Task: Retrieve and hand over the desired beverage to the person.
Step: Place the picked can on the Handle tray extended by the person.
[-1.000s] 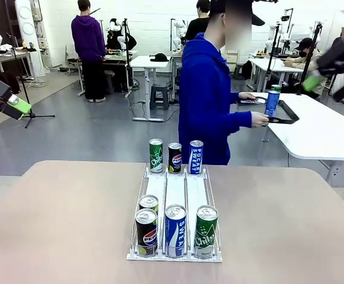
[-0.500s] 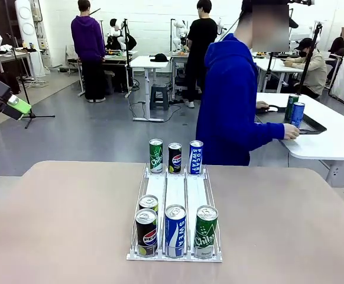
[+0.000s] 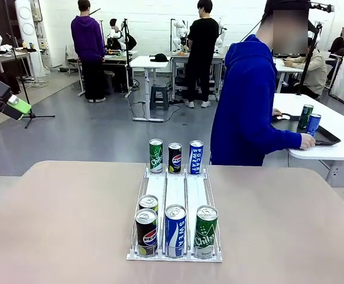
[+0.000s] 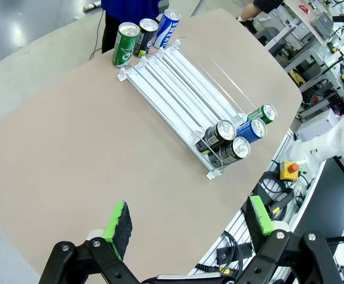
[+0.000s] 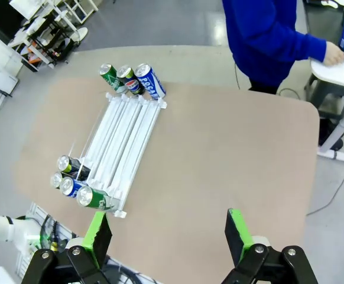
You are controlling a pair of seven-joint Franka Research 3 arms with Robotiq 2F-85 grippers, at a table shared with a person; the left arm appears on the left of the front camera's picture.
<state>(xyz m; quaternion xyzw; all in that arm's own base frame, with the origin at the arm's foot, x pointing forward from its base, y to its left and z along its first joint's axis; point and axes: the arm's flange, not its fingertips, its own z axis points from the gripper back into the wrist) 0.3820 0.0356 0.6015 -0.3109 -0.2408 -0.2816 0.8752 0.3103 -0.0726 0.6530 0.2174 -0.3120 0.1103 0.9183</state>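
Note:
A clear three-lane rack (image 3: 175,188) stands mid-table. At its far end are a green can (image 3: 155,155), a black Pepsi can (image 3: 175,157) and a blue Pocari Sweat can (image 3: 195,157). At the near end stand a Pepsi can (image 3: 146,232), a blue can (image 3: 175,230) and a green can (image 3: 205,231); another black can (image 3: 149,203) is behind the Pepsi. The person (image 3: 246,106) in a blue hoodie stands at the far side, turned right, one hand on a tray. My left gripper (image 4: 188,222) hangs open and empty high over the table; its green pad (image 3: 19,105) pokes in at the left. My right gripper (image 5: 168,231) is open and empty, also high above.
A white side table (image 3: 337,151) at the right carries a black tray (image 3: 327,138) with two cans (image 3: 309,119). The tan table (image 3: 59,219) has wide free room on both sides of the rack. Other people stand at benches far behind.
The person has stepped to the right along the far side and slid the black tray with its cans rightward on the side table. The left gripper and the rack stay where they were; the right gripper has moved a little.

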